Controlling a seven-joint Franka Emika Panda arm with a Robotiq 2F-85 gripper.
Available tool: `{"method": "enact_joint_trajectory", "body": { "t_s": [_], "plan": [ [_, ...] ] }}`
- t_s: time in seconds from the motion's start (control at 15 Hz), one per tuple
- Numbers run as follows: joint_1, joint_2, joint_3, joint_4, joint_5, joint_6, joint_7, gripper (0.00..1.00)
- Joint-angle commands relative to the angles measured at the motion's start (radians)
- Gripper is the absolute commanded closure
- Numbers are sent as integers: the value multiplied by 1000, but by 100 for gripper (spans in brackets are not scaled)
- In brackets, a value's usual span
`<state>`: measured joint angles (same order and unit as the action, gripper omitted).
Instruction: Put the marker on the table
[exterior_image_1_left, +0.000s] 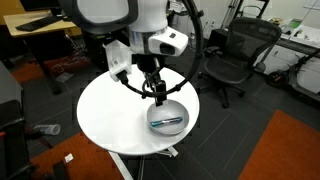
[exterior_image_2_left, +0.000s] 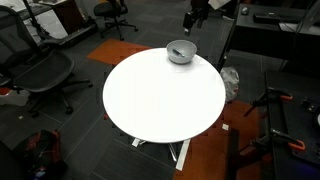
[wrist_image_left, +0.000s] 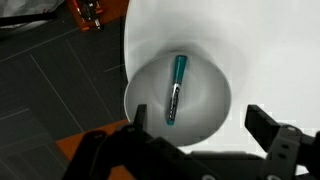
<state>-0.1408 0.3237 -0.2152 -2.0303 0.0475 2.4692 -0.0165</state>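
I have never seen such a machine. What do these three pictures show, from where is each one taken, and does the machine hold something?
This is a robot arm with a two-fingered pincer at its end. Two pictures come from cameras standing in the room; they look at the same round white table from different places. The third comes from a camera on the arm's wrist, which looks down past the pincer's dark fingers. On the table stands one grey bowl, near the edge. Inside it lies a marker, dark with a teal-blue part. The pincer hangs above the bowl, open and empty, so nothing is held. Office chairs stand around the table.
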Motion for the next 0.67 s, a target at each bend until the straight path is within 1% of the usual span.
{"method": "enact_joint_trajectory", "body": {
  "t_s": [0.0,0.6],
  "plan": [
    [-26,90,22,90,11,-20,42,0],
    [-43,237,41,190,18,-12,87,0]
  ]
}}
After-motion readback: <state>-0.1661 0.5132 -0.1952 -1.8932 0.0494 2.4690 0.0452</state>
